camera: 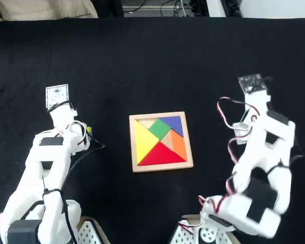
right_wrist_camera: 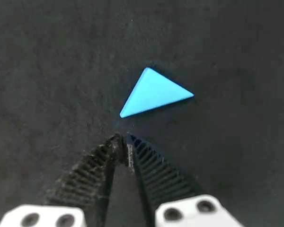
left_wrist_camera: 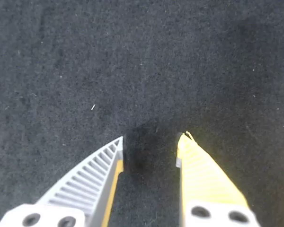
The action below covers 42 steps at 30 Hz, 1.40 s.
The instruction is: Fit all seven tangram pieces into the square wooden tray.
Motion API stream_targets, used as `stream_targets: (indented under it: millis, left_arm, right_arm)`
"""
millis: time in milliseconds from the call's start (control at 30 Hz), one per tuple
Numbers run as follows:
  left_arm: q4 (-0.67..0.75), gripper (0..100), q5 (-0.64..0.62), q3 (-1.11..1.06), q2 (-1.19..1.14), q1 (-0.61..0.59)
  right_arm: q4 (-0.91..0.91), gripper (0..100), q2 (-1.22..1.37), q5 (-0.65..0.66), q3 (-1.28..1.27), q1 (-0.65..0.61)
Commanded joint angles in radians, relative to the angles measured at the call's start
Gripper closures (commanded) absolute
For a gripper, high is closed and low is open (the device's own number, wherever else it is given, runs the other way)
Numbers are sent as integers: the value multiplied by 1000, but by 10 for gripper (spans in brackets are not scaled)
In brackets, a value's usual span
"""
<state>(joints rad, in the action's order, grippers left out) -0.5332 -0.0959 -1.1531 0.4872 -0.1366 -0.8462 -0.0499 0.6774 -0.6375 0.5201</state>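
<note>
Triangle [right_wrist_camera: 154, 93], light blue, lies flat on the black tabletop [right_wrist_camera: 47, 56] just ahead of the right fingers [right_wrist_camera: 132, 147], apart from them, with one sharp corner nearest the tips. Its long edge faces the fingers and runs slantwise across their line of reach; the square corner points away. The right fingers are pressed together and hold nothing. The tray [camera: 161, 141] sits mid-tabletop with yellow, red, green, orange and dark blue pieces in it. Pale patches at its 11 o'clock corner and near its centre could be bare wood or wooden pieces; which cannot be told. The right arm [camera: 264, 137] stands at the tray's 3 o'clock, its wrist stretched toward 2 o'clock, so the triangle likely rests out there, well apart from the tray. The left fingers [left_wrist_camera: 199, 175], at the tray's 9 o'clock, are spread over bare tabletop. The right arm looks the nearer; its fingers would have to part before straddling the piece.
</note>
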Motion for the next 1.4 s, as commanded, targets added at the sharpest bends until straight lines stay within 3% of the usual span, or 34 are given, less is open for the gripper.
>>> stream_targets:
  millis: [0, 167, 367, 900, 1367]
  left_arm:
    - [17, 809, -5, 35, -2, -7]
    - [17, 809, -5, 35, -2, -7]
    - [17, 809, -5, 36, -2, -5]
    - [17, 809, -5, 35, -2, 1]
    - [17, 809, -5, 36, -2, 1]
  right_arm:
    - [31, 986, 91, 0, 124, 51]
    - [25, 986, 252, -40, 305, 143]
    - [25, 986, 441, -48, 455, 138]
    - [18, 987, 493, -195, 582, -112]
    - [-120, 987, 495, -166, 622, -226]
